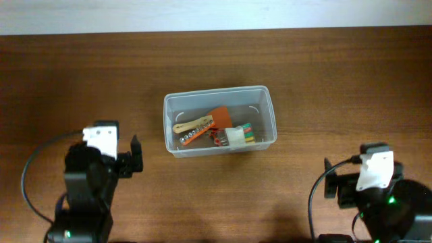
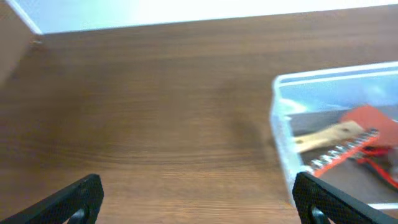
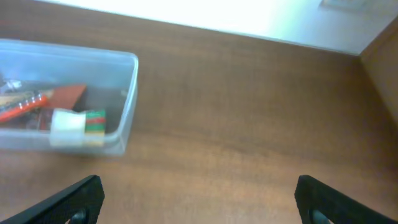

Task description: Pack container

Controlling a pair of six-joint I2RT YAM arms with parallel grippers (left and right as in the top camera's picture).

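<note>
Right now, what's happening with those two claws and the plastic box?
Left gripper open, empty. Right gripper open, empty. Container apart from both, small tools inside. Nothing in the way.

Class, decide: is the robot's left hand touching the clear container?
Apart. The overhead view shows a strip of bare table between the left hand and the container; the hand is open and empty.
</note>
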